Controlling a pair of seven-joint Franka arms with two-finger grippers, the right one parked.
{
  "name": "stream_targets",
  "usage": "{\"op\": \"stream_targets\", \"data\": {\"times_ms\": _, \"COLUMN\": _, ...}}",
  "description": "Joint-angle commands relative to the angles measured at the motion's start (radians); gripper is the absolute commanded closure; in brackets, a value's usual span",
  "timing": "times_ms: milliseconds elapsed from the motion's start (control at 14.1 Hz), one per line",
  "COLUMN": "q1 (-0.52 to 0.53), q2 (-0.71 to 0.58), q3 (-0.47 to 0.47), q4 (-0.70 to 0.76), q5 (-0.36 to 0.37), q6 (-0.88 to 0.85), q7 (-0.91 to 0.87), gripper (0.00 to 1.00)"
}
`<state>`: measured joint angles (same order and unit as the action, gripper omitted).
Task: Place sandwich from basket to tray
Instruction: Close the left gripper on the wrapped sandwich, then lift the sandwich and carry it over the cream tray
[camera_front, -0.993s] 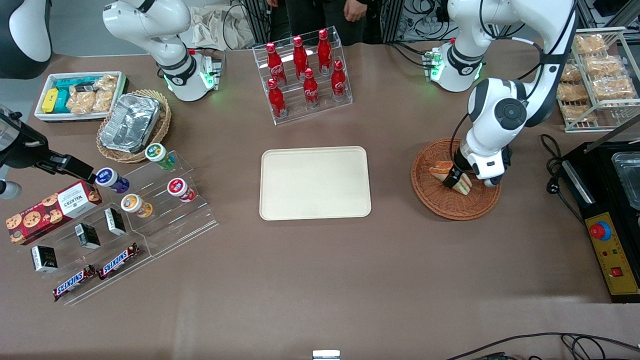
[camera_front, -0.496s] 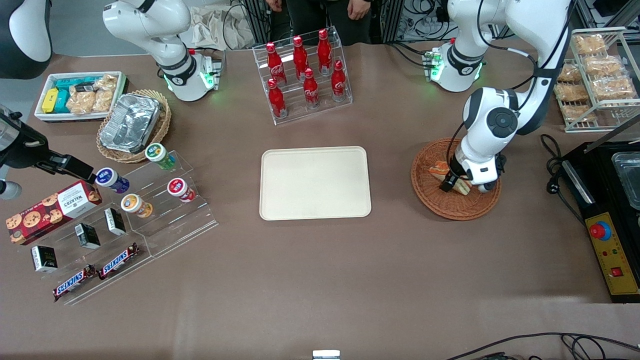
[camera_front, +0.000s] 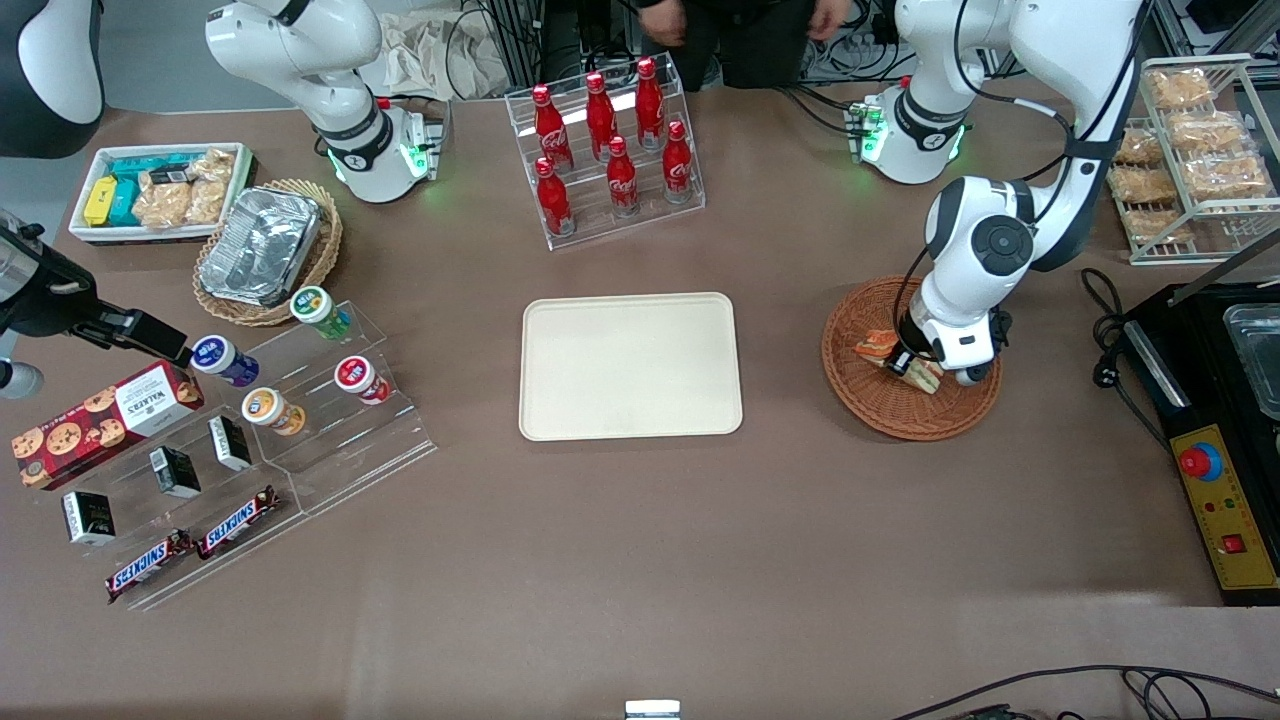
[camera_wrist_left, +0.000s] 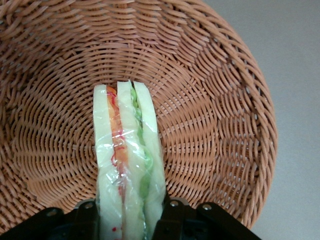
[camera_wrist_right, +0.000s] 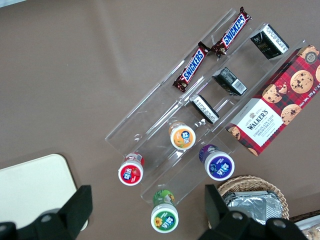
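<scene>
The claw (camera_wrist_left: 127, 220) is clenched on the sandwich (camera_wrist_left: 129, 165), one black finger (camera_wrist_left: 86, 220) pressed against each outer bread slice, with the wrapped wedge standing on edge between them. The sandwich sits low inside the reddish-brown wicker basket (camera_wrist_left: 215, 125), directly under the claw, whether touching the weave or just above it cannot be told. The cream tray (camera_front: 630, 365) lies on the brown table (camera_front: 640, 560), well apart from the claw (camera_front: 905, 362), toward the parked arm's end.
</scene>
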<state>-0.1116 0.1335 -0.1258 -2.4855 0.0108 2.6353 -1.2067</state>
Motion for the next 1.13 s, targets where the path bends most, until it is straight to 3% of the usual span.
{"op": "stream_targets", "data": {"times_ms": 0, "q1": -0.002, "q2": -0.066, "q3": 0.003, "q4": -0.004, "q5": 0.015, "q6": -0.007, "q7": 0.042, "gripper": 1.00}}
{"op": "stream_targets", "data": {"times_ms": 355, "q1": -0.023, "q2": -0.196, "q3": -0.028, "q4": 0.131, "q5": 0.015, "q6": -0.257, "q7": 0.114, "gripper": 1.00}}
{"op": "stream_targets", "data": {"times_ms": 709, "q1": -0.023, "q2": -0.209, "q3": -0.129, "q4": 0.348, "q5": -0.012, "q6": -0.504, "q7": 0.231, "gripper": 1.00}}
{"op": "stream_targets", "data": {"times_ms": 1064, "q1": -0.026, "q2": -0.158, "q3": -0.270, "q4": 0.414, "q5": -0.028, "q6": -0.517, "q7": 0.349, "gripper": 1.00}}
